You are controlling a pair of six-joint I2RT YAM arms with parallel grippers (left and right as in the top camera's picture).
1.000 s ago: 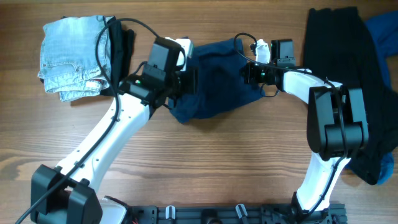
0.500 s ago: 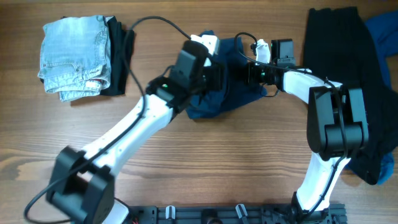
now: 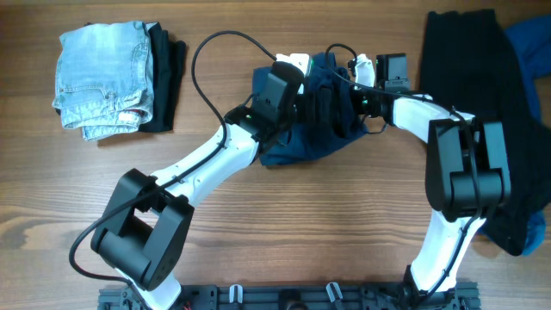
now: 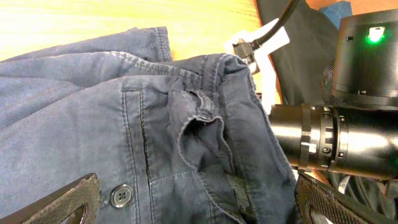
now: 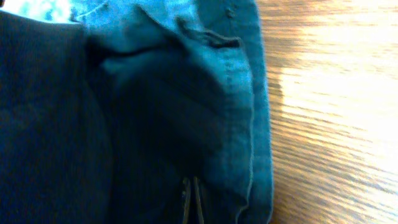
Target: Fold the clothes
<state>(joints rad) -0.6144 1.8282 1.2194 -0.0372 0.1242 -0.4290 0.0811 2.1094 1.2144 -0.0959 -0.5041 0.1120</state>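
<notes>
The clothes being worked on are dark navy shorts [image 3: 297,148], bunched in the upper middle of the table. In the left wrist view the shorts [image 4: 155,124] show a button and a waistband loop. My left gripper [image 3: 324,102] hovers well above the folded cloth. Its jaws [image 4: 196,208] stand wide open with nothing between them, one finger [image 4: 65,199] by the button. My right gripper [image 3: 351,95] sits at the shorts' right edge. Its fingertips [image 5: 191,199] are pressed together on the navy fabric [image 5: 186,93].
A folded stack of light blue jeans [image 3: 99,77] on a black garment [image 3: 168,73] lies at the back left. A black garment [image 3: 469,69] and a blue one [image 3: 529,43] are heaped at the far right, under the right arm's elbow [image 3: 465,168].
My left arm swept right, carrying the shorts' left side over onto the right side. Its jaws then opened and released the cloth. The right arm has stayed put.
</notes>
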